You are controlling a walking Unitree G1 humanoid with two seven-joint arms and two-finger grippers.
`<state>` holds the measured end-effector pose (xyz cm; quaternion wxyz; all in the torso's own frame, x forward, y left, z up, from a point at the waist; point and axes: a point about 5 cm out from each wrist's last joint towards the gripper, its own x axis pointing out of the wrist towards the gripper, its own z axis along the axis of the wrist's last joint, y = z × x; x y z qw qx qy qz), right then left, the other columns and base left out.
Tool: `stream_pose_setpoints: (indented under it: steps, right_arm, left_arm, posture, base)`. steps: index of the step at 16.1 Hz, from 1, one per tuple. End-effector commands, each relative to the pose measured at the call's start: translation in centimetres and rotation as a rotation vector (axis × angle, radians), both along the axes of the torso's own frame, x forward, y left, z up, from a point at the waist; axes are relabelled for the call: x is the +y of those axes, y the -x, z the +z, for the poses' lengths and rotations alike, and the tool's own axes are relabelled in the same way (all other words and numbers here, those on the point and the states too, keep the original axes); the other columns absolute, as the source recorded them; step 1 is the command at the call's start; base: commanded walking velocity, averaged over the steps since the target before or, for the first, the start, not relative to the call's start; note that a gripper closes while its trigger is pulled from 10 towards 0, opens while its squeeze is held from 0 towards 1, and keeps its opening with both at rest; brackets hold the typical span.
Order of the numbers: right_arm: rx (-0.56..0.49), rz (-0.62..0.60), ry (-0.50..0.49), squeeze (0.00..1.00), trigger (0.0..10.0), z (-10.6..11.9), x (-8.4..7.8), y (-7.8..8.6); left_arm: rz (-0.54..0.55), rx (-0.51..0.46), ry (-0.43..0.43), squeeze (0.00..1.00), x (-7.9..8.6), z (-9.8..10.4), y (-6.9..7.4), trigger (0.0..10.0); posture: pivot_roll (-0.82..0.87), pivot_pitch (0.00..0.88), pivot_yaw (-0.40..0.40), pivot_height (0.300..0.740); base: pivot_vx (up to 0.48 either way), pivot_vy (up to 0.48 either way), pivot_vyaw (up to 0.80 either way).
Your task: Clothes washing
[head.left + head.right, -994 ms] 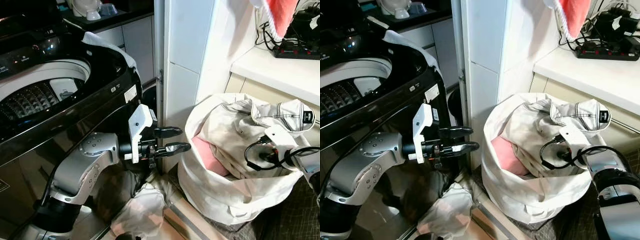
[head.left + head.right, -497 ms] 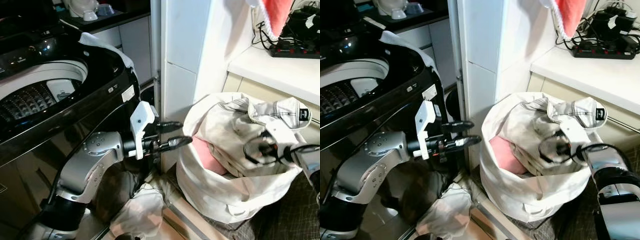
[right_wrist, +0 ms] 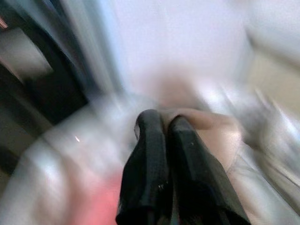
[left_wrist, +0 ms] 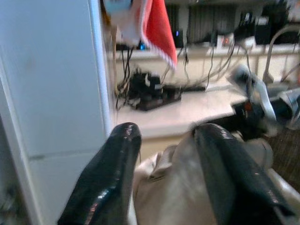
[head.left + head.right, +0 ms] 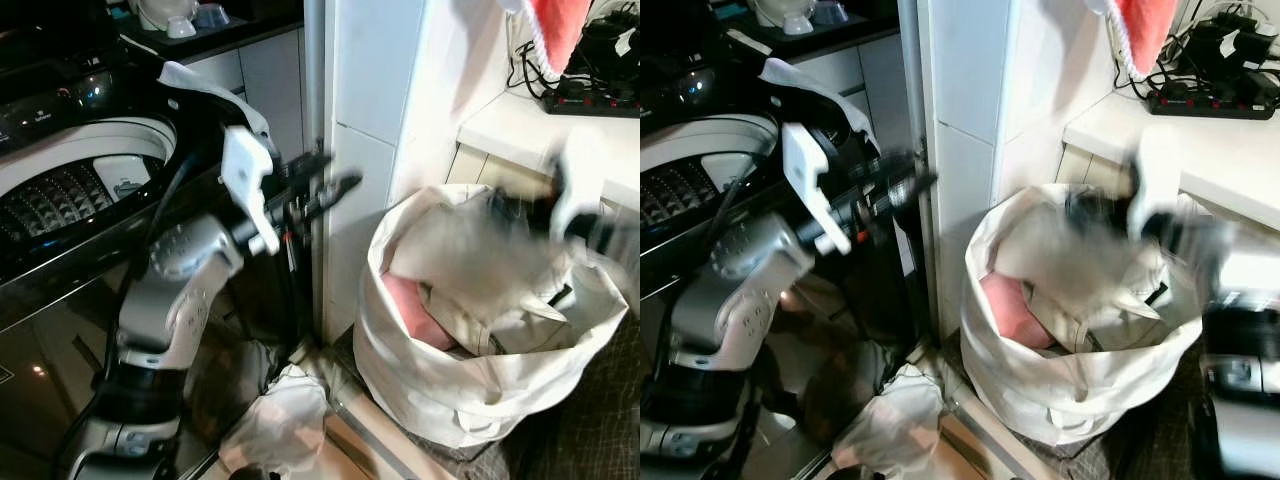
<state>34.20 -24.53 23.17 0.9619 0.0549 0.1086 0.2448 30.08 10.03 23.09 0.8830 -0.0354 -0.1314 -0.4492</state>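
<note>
Head stereo pair looks fwd/down at washer (image 5: 70,190) and laundry bag (image 5: 470,390); wrist cams face along fingers, only right one close over same bag.

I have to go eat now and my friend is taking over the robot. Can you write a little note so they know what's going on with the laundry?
Right gripper: shut on a pale garment, lifting it out of the white laundry bag; blurred, moving fast.
Left gripper: open, holding nothing, raised beside the washing machine, pointing toward the bag.
Things: the washer's lid is open, drum visible. The bag stands on the floor by the white wall, with a pink item and more pale clothes inside. A crumpled cloth lies on the floor by the washer.
Done: one garment gripped.
Left: carry it into the drum, then the other clothes.
</note>
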Motion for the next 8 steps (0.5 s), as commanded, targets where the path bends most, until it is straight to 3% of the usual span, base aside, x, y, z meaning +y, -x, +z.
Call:
stream_pose_setpoints:
  steps: [1, 5, 8]
  right_arm:
    - [-0.169, 0.115, -0.122, 0.00, 0.0, 5.4, 1.9, 0.6]
    - [-0.317, 0.307, -0.340, 0.00, 0.0, 11.2, 5.3, 2.2]
    - [-0.340, 0.451, -0.477, 0.00, 0.0, 13.2, 7.9, 3.7]
  left_arm:
    - [-0.078, -0.010, 0.026, 1.00, -1.0, 1.1, 0.4, 10.0]
    - [-0.164, -0.014, 0.063, 1.00, -3.6, 1.7, 0.8, 10.0]
    - [-0.173, -0.015, 0.083, 1.00, -4.8, 2.0, 0.5, 10.0]
  posture:
    - [0.03, 0.000, 0.014, 0.740]
    - [0.02, 0.000, 0.008, 0.740]
    - [0.02, 0.000, 0.010, 0.740]
  base:
    - [0.000, 0.000, 0.00]
    - [0.000, 0.000, 0.00]
    - [0.000, 0.000, 0.00]
